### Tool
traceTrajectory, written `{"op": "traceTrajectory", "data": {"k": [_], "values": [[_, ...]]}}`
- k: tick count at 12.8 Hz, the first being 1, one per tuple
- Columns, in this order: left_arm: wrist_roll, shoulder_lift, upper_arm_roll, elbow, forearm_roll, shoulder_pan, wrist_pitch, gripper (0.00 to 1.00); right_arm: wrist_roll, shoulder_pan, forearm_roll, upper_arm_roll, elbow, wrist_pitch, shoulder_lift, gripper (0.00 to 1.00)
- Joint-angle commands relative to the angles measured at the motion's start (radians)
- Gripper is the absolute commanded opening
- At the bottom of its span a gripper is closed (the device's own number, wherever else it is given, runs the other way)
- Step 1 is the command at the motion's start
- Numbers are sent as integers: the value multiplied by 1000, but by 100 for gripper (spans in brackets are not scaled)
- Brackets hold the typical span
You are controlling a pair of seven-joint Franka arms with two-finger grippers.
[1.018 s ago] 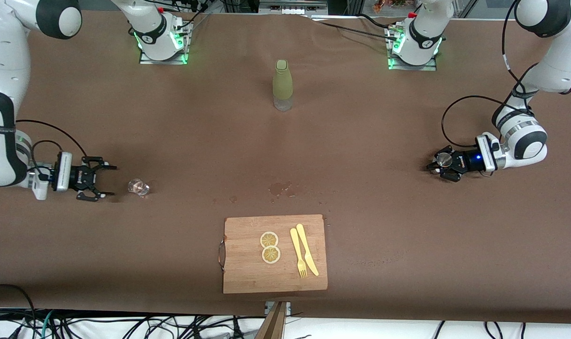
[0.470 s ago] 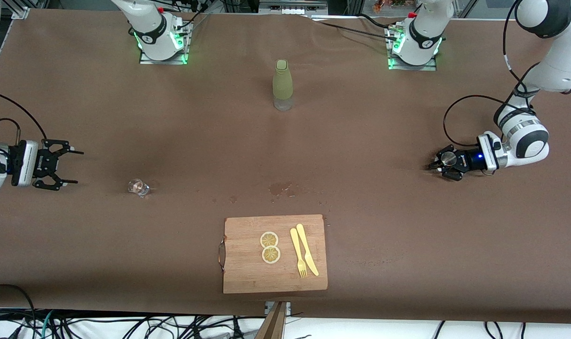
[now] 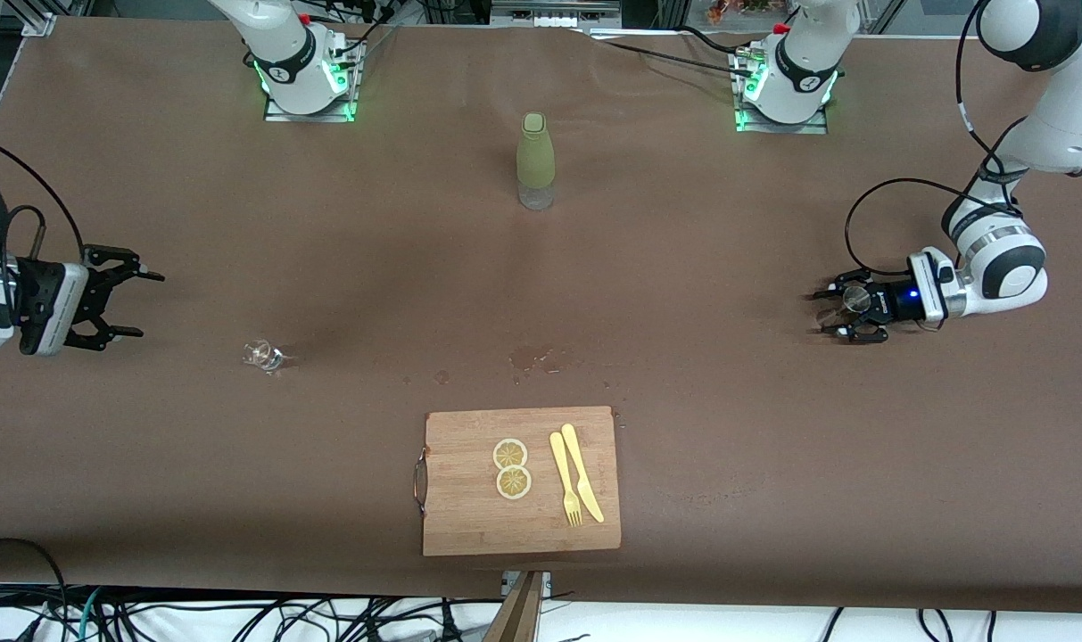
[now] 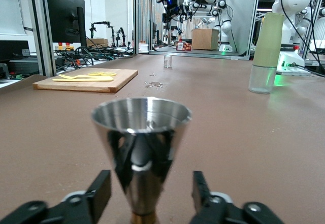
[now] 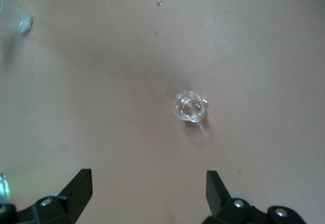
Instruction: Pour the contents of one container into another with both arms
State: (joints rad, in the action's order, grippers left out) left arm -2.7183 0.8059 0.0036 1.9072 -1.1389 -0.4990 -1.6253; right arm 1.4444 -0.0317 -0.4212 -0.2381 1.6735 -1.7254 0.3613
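While the steel cup [image 4: 141, 148] stands upright on the table at the left arm's end, between the left gripper's [image 3: 833, 308] spread fingers, untouched, we back straight off. Right gripper [image 3: 123, 303], spread and empty, hangs near the glass [image 3: 262, 356]; keep it there.

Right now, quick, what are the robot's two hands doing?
Left gripper: fingers open around the metal cup, not gripping.
Right gripper: open, holding nothing, above the small glass.

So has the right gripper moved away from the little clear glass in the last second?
Yes. The right gripper has pulled back from the clear glass toward the right arm's end of the table; the glass stays put.
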Motion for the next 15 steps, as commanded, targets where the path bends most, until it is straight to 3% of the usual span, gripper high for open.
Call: {"op": "traceTrajectory", "data": {"k": [1,9,12,15], "values": [[21,-77,3,9,80,-7,-11,100,-207,-1,97,90,48,-26,-80,99],[355,-358,1,9,303,-58,-114,100,-888,-1,373,347,45,-26,-170,99],[634,-479,-5,15,408,-40,-197,100,-1129,4,426,404,37,-26,-189,99],[1016,-589,-8,18,516,16,-203,100,-1404,50,473,411,34,-17,-225,99]]}}
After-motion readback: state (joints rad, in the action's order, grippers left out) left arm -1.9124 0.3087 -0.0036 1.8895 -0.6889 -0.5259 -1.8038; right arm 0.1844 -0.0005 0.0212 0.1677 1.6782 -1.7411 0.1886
